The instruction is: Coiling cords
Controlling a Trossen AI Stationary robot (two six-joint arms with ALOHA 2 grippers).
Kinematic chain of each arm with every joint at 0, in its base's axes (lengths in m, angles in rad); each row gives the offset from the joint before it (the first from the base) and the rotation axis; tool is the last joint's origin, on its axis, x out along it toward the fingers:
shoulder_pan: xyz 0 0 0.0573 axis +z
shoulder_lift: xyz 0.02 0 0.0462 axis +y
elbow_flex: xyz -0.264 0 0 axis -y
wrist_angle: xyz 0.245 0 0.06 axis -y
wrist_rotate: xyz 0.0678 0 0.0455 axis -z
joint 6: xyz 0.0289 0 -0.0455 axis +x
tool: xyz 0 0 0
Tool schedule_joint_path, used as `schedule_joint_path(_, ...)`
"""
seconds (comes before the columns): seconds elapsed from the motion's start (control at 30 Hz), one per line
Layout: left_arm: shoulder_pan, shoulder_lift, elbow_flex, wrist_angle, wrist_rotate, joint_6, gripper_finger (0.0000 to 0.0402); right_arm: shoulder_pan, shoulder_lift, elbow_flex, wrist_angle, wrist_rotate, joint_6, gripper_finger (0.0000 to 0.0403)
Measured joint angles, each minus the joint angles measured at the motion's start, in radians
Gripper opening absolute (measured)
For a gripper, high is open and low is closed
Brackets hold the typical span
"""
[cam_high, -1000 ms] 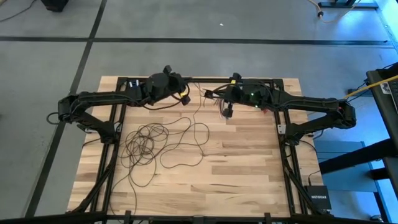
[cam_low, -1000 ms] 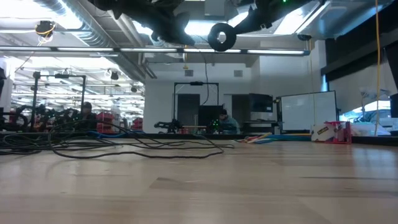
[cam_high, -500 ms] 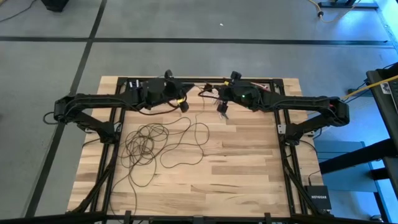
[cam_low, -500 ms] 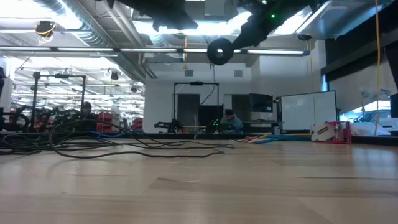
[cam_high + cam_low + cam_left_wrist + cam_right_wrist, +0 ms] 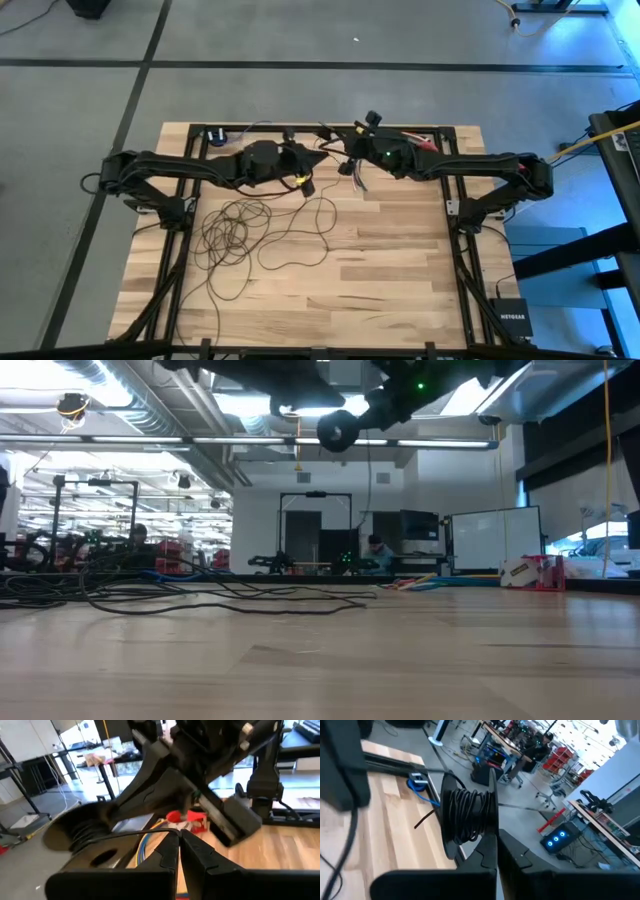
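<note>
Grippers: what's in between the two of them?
A short stretch of cord, running from the left gripper, which pinches it, to the spool that the right gripper holds. The left wrist view shows it.

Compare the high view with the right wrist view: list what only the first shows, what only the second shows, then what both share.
Only the high view: the loose loops of the cord spread on the table, and the left gripper shut, raised over the table's far side near the right gripper.

Only the right wrist view: the spool close up, wound with turns of dark cord, gripped in the right gripper's shut fingers, and a blue cable at the table edge.

Both: the wooden table and the right gripper.
</note>
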Motion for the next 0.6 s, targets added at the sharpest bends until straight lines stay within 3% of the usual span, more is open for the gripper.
schedule_joint_path(0.23, 0.0, 0.051, 0.0, 0.114, 0.035, 0.069, 0.0005, 0.0, 0.042, 0.0, 0.022, -0.055, 0.001, 0.0001)
schedule_joint_path(0.4, 0.0, 0.052, 0.0, 0.011, 0.069, 0.119, 0.0005, 0.0, 0.027, -0.001, 0.075, -0.062, 0.0, 0.0001)
schedule_joint_path(0.6, 0.002, 0.051, 0.0, -0.001, 0.071, 0.117, 0.0005, 0.0, 0.015, -0.001, 0.167, -0.142, 0.034, 0.0001)
